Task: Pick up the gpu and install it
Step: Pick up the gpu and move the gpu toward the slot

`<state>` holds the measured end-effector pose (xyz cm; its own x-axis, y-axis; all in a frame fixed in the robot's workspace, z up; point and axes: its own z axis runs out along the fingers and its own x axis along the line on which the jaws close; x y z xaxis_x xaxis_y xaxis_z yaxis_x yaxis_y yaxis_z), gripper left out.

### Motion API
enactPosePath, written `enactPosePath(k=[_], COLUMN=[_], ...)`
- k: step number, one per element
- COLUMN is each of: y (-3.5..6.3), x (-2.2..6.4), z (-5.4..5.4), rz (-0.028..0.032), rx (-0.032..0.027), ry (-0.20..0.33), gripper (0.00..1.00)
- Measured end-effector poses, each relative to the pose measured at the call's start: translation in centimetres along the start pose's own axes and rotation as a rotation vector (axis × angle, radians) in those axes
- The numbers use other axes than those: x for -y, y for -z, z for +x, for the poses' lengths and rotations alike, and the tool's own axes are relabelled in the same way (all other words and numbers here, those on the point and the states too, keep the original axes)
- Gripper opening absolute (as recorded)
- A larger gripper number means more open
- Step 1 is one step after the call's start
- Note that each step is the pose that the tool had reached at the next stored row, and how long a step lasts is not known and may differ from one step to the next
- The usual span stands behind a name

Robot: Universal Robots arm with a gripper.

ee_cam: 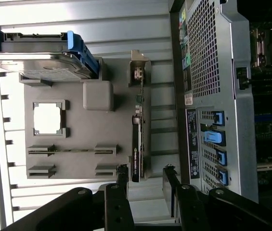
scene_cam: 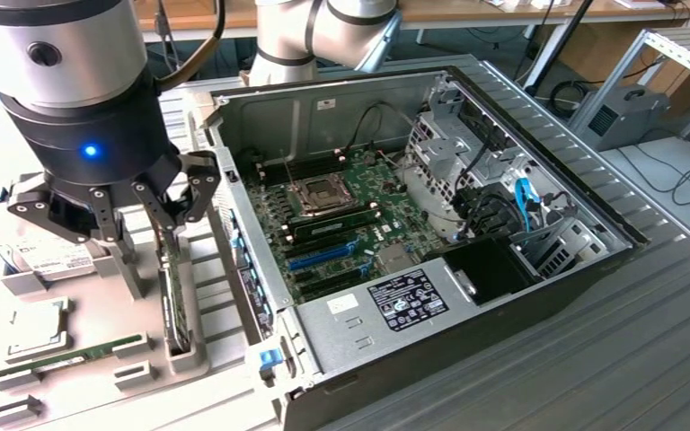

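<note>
— Beginning at the exterior view's left: what lies there?

— Grey tray (ee_cam: 78, 130). Silver hard drive (scene_cam: 39, 256) with a white label just beside the claw (scene_cam: 141, 224) on that side; green memory stick (scene_cam: 69, 356) upright on the tray, a little farther off. Neither one wanted.

— And the claw itself?

— Partly open, fingers (ee_cam: 122, 175) a little apart, gripping nothing. Hangs above the tray's side nearest the computer case (scene_cam: 477, 341).

— Where to look for the gpu (scene_cam: 173, 296)?

— Straight below the claw, standing on edge in a slot of the tray. From the wrist, sits between the lines of the two fingers, closer to one than the other, touching neither.

— Long axis?

— Along the tray's edge, parallel to the case wall, square to the line on which the fingers shut. Judged well set for a pinch across the thin faces. Most of the length reaches out ahead of the fingertips rather than centred beneath.

— Looks?

— Thin dark card, edge-on; silver bracket (ee_cam: 138, 72) at the end far from the claw.

— Farther to the exterior view's right?

— Open case just beside the gpu, motherboard (scene_cam: 345, 215) exposed. Everything on a ribbed metal surface (scene_cam: 632, 359).
</note>
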<state>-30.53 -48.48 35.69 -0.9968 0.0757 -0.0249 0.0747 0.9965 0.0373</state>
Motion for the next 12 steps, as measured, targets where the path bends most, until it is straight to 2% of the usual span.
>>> enactPosePath(k=[12], y=[-0.37], x=[-0.01], z=[0.02], rz=[-0.0001], rx=[0.0001], ry=[0.000], gripper=[0.42])
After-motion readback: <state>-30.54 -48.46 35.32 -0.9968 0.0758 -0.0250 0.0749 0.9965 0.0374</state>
